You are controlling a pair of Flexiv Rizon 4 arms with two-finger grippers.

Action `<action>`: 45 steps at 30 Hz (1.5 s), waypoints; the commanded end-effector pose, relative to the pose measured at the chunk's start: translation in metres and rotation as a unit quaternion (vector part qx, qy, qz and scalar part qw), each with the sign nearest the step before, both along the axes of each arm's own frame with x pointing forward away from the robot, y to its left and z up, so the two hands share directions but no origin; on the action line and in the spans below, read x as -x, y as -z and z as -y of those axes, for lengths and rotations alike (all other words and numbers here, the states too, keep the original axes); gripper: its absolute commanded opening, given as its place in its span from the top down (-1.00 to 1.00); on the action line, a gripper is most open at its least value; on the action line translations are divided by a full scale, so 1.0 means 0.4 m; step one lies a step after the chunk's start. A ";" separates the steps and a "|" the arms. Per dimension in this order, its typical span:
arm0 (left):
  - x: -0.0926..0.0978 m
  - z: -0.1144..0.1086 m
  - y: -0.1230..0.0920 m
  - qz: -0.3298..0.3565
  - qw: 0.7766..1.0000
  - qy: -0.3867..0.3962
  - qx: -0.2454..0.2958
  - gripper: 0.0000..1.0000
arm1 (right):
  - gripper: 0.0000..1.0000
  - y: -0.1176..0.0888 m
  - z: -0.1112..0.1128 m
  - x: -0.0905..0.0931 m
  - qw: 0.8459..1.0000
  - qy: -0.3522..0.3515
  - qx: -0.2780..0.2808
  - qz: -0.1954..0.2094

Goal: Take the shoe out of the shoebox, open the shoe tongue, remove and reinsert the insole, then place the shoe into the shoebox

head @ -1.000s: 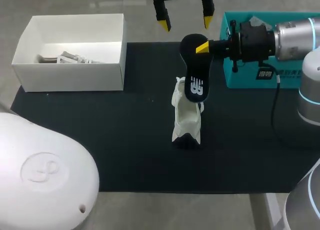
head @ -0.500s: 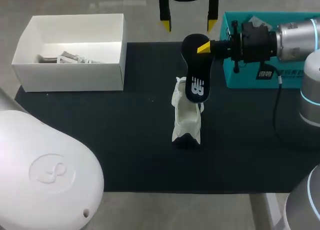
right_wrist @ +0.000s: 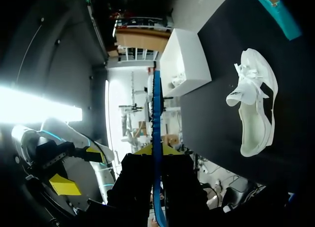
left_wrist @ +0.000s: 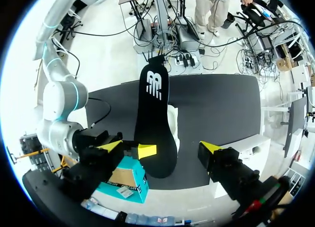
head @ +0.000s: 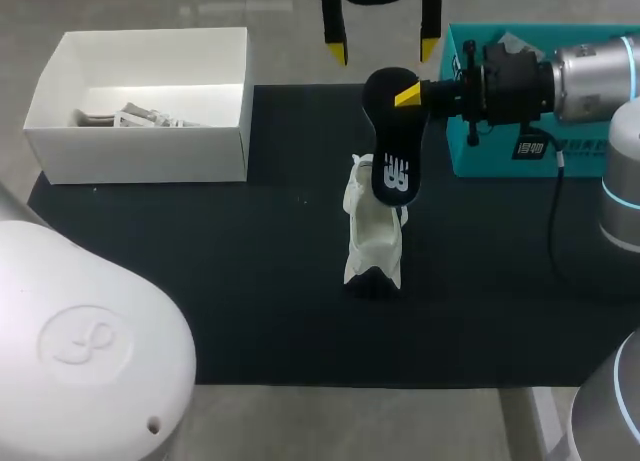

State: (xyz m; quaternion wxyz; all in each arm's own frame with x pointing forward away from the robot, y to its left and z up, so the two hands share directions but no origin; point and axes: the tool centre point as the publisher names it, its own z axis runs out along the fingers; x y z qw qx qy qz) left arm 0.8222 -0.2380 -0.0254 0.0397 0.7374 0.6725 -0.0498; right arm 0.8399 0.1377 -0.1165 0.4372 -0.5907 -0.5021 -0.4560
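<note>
The white shoe (head: pixel 372 236) lies on the black mat, its toe toward the back edge. My right gripper (head: pixel 405 96) comes in from the right, shut on the toe end of a black insole (head: pixel 393 146) that hangs above the shoe. In the right wrist view the insole (right_wrist: pixel 156 113) shows edge-on between the fingers of the right gripper (right_wrist: pixel 156 150), with the shoe (right_wrist: pixel 256 109) beyond. My left gripper (head: pixel 383 51) hovers open behind the insole. In the left wrist view the insole (left_wrist: pixel 155 118) lies between the spread tips of the left gripper (left_wrist: pixel 160 147), untouched. The open white shoebox (head: pixel 140 131) stands far left.
A teal box (head: pixel 500 151) sits at the mat's right edge under my right arm. The white shoebox holds some packing pieces (head: pixel 125 116). The black mat (head: pixel 200 281) covers the table's middle; my left arm's white housing (head: pixel 90 351) fills the front left corner.
The left gripper has straightened and shifted slightly right behind the insole, staying open. The right gripper, the insole and the shoe have not moved.
</note>
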 end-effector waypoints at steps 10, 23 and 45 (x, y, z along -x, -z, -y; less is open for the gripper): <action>0.015 0.009 0.012 0.000 0.997 -0.013 0.075 -1.00 | 1.00 0.005 -0.005 0.006 1.000 0.002 -0.004 -0.001; 0.037 -0.080 0.066 0.002 0.950 -0.035 0.310 -1.00 | 1.00 0.017 0.049 0.019 1.000 0.026 -0.004 -0.006; 0.041 -0.127 0.078 0.024 0.837 -0.070 0.542 -1.00 | 1.00 -0.038 0.092 0.030 0.999 0.036 0.000 0.017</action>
